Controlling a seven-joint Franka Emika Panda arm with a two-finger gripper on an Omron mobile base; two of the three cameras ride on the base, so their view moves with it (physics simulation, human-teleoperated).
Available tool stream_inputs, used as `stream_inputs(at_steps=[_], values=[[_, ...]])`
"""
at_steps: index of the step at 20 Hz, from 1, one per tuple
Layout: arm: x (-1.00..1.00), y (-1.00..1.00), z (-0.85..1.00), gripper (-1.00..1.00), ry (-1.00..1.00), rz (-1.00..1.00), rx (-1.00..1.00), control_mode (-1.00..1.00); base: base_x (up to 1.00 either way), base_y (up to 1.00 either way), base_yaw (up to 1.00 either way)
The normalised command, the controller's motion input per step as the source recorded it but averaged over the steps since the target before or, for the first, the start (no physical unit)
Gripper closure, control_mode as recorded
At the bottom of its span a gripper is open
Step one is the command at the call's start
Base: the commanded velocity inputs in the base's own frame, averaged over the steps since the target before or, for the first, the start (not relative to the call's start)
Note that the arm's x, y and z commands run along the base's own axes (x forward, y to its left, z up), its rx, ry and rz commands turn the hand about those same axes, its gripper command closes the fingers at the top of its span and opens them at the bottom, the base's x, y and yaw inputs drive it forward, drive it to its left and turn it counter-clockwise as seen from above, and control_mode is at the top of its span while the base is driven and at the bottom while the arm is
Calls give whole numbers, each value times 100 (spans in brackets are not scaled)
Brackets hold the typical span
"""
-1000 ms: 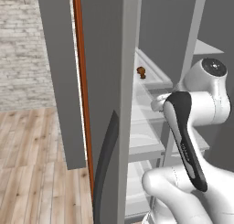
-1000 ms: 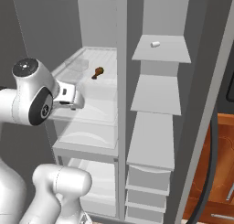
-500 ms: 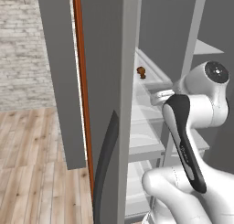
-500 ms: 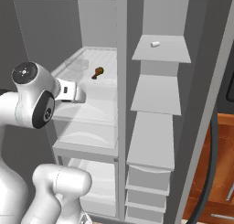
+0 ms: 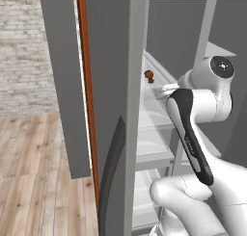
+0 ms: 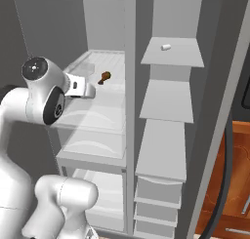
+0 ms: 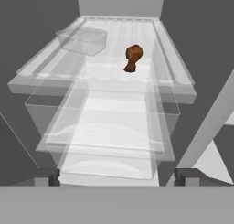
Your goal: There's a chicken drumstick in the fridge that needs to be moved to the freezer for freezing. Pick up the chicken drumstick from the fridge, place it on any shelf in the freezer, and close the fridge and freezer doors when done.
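- Two-finger gripper with dark tips (image 7: 117,176): we see its jaws spread wide, nothing between them, short of the glass shelf.
- Small reddish-brown chicken drumstick (image 7: 132,57), rounded lump with a slim end, lies on the clear glass upper shelf (image 7: 50,67) of the fridge (image 6: 97,130).
- Clear, boxy translucent container (image 7: 83,39) sits beside it.
- Freezer (image 6: 168,116): flat, opaque pale-grey shelves; a small white cylinder (image 6: 166,47) on the top one.
- Both tall, flat grey doors (image 5: 113,110) stand open.

Pale brick wall (image 5: 21,47), wooden plank floor (image 5: 34,182) — perhaps laminate.
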Motion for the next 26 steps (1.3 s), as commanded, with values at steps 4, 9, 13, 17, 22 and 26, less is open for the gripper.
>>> stream_inputs(at_steps=[4,9,13,17,22,26], values=[[41,0,1,-100,0,0,0,-100,0,0,0],[54,0,0,-100,0,0,0,-100,0,0,0],[59,0,0,-100,1,0,0,-100,0,0,0],[56,0,-6,-100,0,0,0,-100,0,0,0],[52,0,-8,-100,2,0,0,-100,0,0,0],[44,0,-18,-100,5,0,0,-100,0,0,0]])
